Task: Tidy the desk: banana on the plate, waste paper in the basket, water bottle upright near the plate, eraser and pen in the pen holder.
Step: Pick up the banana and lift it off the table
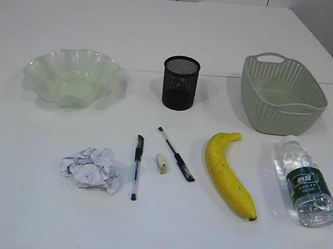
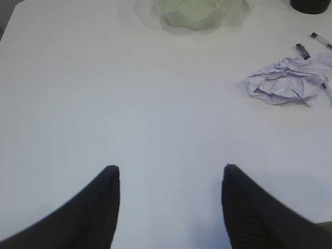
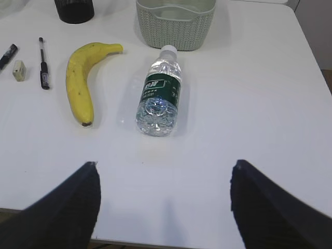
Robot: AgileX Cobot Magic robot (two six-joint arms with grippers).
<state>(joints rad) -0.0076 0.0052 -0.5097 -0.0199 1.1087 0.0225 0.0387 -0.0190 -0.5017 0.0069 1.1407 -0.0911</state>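
On the white desk the banana lies at front right, beside the water bottle, which lies on its side. Crumpled waste paper sits front left. Two pens flank the small cream eraser. Behind them stand the pale green plate, the black mesh pen holder and the sage-green basket. My left gripper hangs open over bare desk, with the paper ahead to its right. My right gripper is open near the desk's front edge, short of the bottle.
Neither arm shows in the exterior view. A second white table adjoins at the back. Plate, pen holder and basket hold nothing that I can see. In the right wrist view the desk's near edge lies just under the fingers.
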